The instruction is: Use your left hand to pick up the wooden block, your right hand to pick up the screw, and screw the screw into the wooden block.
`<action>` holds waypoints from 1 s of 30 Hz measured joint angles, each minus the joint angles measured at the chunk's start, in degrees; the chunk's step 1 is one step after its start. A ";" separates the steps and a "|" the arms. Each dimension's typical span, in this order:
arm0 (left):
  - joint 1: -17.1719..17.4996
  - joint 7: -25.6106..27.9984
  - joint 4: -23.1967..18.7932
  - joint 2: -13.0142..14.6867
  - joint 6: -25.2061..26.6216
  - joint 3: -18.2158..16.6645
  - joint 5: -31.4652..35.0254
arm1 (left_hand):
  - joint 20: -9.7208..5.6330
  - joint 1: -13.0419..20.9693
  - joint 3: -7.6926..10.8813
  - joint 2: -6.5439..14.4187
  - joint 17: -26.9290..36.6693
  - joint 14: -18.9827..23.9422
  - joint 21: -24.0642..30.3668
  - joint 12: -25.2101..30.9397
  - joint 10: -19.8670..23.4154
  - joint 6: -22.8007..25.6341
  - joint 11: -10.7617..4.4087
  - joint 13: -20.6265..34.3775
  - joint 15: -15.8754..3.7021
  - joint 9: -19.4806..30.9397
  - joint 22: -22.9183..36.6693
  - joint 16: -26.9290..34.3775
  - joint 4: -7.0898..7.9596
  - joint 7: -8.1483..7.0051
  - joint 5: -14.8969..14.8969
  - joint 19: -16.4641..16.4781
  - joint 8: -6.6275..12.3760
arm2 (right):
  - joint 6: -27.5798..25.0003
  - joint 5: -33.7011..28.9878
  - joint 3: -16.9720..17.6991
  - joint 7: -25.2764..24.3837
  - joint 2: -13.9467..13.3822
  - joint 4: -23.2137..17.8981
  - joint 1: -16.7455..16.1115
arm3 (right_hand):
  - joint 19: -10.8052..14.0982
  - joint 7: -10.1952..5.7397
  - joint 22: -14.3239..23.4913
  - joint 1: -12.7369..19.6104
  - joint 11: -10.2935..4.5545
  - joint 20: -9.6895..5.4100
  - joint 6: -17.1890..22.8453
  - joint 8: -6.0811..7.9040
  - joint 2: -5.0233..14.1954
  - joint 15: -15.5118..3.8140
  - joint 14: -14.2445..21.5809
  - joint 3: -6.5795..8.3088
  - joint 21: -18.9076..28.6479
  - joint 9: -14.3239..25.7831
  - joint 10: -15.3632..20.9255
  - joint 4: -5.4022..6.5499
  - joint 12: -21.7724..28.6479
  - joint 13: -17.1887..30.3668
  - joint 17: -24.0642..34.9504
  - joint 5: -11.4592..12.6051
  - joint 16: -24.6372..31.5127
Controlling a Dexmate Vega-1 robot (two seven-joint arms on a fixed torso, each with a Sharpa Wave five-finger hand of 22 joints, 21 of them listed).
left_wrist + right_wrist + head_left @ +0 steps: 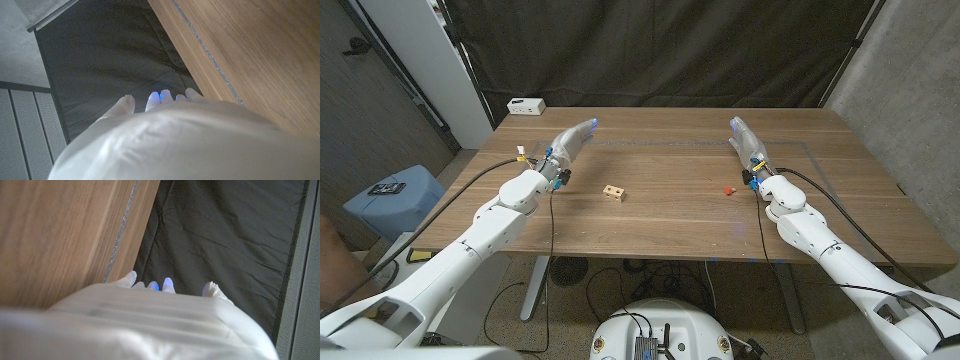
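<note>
On the desk (pixel 660 215): wooden block (pixel 613 192) lies mid-desk, small red screw (pixel 727 189) well to its right | left hand (pixel 570 143) and right hand (pixel 748 143) hold nothing, fingers out | risk: tiny screw may slip or roll when pinched; block may slide if nudged | hard to see: screw's shape; wrist views show just hand backs

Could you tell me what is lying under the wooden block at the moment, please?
The wooden block sits directly on the bare wooden table, apart from the red screw. Its underside is covered, so anything beneath it cannot be seen.
</note>
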 measured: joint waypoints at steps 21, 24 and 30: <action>1.49 -0.94 -11.07 10.19 5.67 0.28 8.96 | -0.09 2.03 -0.95 -1.42 -0.01 -3.63 -0.48 -0.95 -1.52 -2.47 -2.20 0.01 -0.73 -0.01 -0.01 0.00 -3.95 -3.30 0.00 -3.52 -0.71 | 0.09 0.94 0.94 1.62 -1.25 -0.37 -0.23 | 0.21 0.21 -0.01 0.00 0.00 -0.21 0.21 0.22 -0.47 0.00 0.00 0.24 0.00 0.00 0.00 -0.24 -0.01 -0.01 -0.28 0.00 0.44; 1.60 -1.49 -12.03 11.29 6.13 0.28 9.70 | -0.15 2.47 -1.10 -1.86 0.11 -4.22 -0.48 -0.95 -1.92 -2.99 -2.61 0.01 -0.71 -0.01 -0.01 0.00 -4.73 -3.82 0.00 -4.20 -0.71 | 0.18 1.08 1.02 1.82 -1.29 -0.06 -0.23 | 0.21 0.21 -0.01 0.00 0.00 -0.20 0.21 0.22 -0.47 0.00 0.00 0.47 0.00 -0.01 0.00 -0.46 -0.01 -0.01 -0.28 0.00 0.44; 1.98 -3.39 -14.39 14.33 7.52 -0.02 11.41 | 0.02 3.84 -1.44 -3.23 0.29 -5.04 -0.48 -0.95 -2.64 -4.24 -3.33 0.01 -0.70 -0.01 -0.01 0.00 -6.98 -5.06 0.00 -4.85 -0.71 | 0.63 1.38 1.13 2.16 -1.28 0.32 -0.34 | 0.21 0.52 -0.01 0.31 0.00 -0.20 0.52 0.22 -0.76 0.00 0.00 0.47 0.00 -0.01 0.00 -0.47 -0.01 -0.01 -0.28 0.00 0.44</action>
